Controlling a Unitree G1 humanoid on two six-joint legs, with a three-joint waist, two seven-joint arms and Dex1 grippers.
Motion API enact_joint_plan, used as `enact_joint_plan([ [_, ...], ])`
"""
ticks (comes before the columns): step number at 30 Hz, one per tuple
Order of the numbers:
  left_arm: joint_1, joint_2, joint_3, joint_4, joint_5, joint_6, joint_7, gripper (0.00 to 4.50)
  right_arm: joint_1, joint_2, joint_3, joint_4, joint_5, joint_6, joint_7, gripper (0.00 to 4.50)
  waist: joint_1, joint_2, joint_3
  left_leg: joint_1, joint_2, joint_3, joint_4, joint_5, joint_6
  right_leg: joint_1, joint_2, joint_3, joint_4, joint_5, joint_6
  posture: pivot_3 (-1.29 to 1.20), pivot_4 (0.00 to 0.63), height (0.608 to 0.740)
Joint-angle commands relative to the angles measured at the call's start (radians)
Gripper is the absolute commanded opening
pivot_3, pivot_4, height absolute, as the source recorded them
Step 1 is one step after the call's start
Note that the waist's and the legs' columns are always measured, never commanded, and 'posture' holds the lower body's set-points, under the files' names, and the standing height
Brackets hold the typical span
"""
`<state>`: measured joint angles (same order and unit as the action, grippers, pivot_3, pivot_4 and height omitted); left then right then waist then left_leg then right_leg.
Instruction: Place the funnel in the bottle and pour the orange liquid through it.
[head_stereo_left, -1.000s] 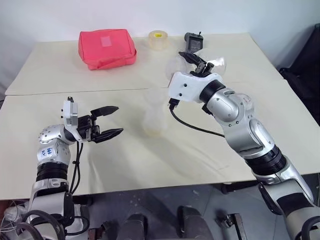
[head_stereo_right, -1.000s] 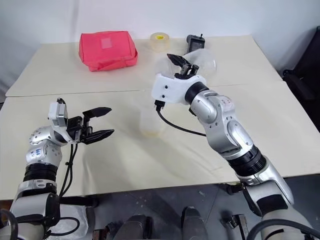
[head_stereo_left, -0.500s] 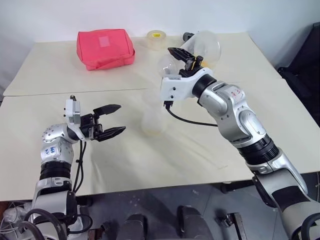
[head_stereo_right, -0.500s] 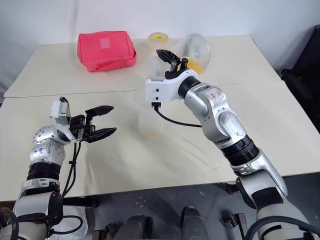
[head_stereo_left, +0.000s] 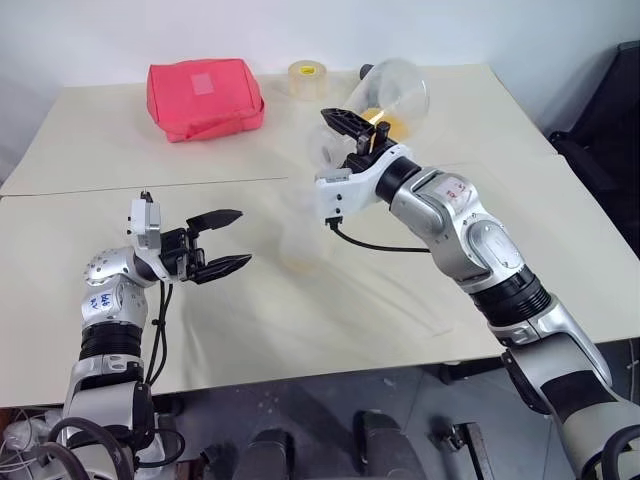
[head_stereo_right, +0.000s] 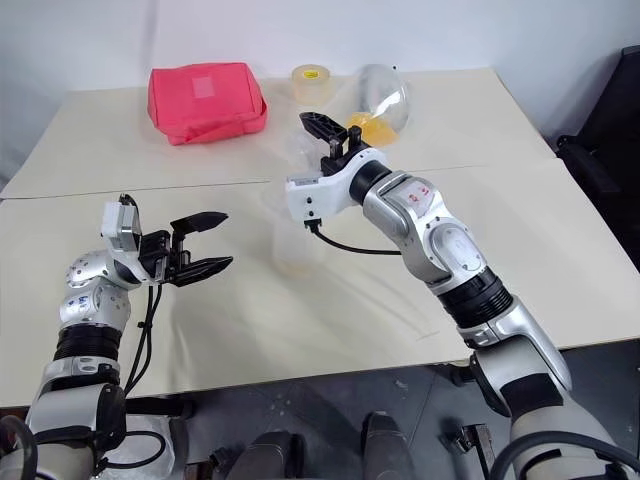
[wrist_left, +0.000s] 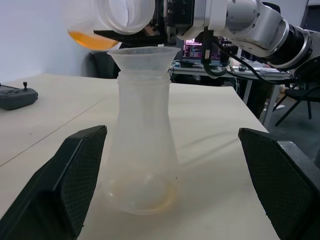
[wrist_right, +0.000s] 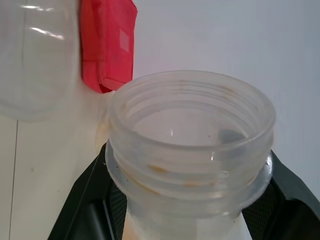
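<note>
Just ahead of the open left hand (head_stereo_left: 228, 240), the bottle (wrist_left: 141, 145) stands on the surface (head_stereo_left: 400, 300) with the funnel (wrist_left: 143, 56) seated in its neck. Above it, the right hand (head_stereo_left: 350, 128) grips a tilted flask (head_stereo_left: 395, 92) holding the orange liquid (head_stereo_right: 378, 129). With nothing steadying the bottle, an off-centre pour could splash past the small funnel.

- Legible text: none.
- Left arm (head_stereo_left: 100, 300): small blue marks on its casing, unreadable.
- Right arm (head_stereo_left: 455, 190): small red mark on its casing, unreadable.
</note>
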<state>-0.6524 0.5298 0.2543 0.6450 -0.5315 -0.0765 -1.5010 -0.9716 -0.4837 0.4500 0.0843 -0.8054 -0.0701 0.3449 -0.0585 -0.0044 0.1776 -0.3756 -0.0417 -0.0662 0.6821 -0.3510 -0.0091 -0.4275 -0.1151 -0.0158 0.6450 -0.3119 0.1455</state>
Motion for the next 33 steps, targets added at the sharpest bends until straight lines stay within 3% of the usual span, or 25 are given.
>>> enact_joint_plan([
  [1,-0.031,0.008,-0.001,0.022,-0.019,-0.030,-0.101,4.50,-0.049,0.013,-0.022,-0.013,-0.018,-0.027,-0.030,2.46,0.000,0.000,0.000,0.000,0.000,0.000,0.000,0.000,0.000,0.000,0.000,0.000,0.000,0.000,0.000,0.00,0.150,0.740],
  [7,-0.087,0.006,-0.021,0.098,-0.016,-0.078,-0.113,4.50,-0.074,0.023,-0.017,0.014,-0.035,-0.065,-0.040,2.46,-0.001,0.000,0.000,0.000,0.000,0.000,0.001,0.000,0.000,0.000,0.000,0.000,0.001,0.000,0.000,0.00,0.150,0.740],
  [24,-0.073,0.054,-0.064,0.075,-0.064,-0.047,-0.113,4.50,-0.066,0.011,-0.014,0.020,-0.100,-0.140,-0.050,2.46,-0.003,0.000,0.000,0.000,0.000,0.000,0.001,0.000,0.000,-0.001,0.000,0.000,0.002,0.000,0.000,0.00,0.150,0.740],
  [33,-0.084,0.027,-0.013,0.076,-0.093,-0.055,-0.094,4.50,-0.067,0.000,-0.016,0.029,-0.133,-0.171,-0.062,2.46,-0.003,0.000,0.000,0.000,0.000,0.000,0.001,0.000,0.000,-0.001,0.000,0.000,0.002,0.000,0.000,0.00,0.150,0.740],
])
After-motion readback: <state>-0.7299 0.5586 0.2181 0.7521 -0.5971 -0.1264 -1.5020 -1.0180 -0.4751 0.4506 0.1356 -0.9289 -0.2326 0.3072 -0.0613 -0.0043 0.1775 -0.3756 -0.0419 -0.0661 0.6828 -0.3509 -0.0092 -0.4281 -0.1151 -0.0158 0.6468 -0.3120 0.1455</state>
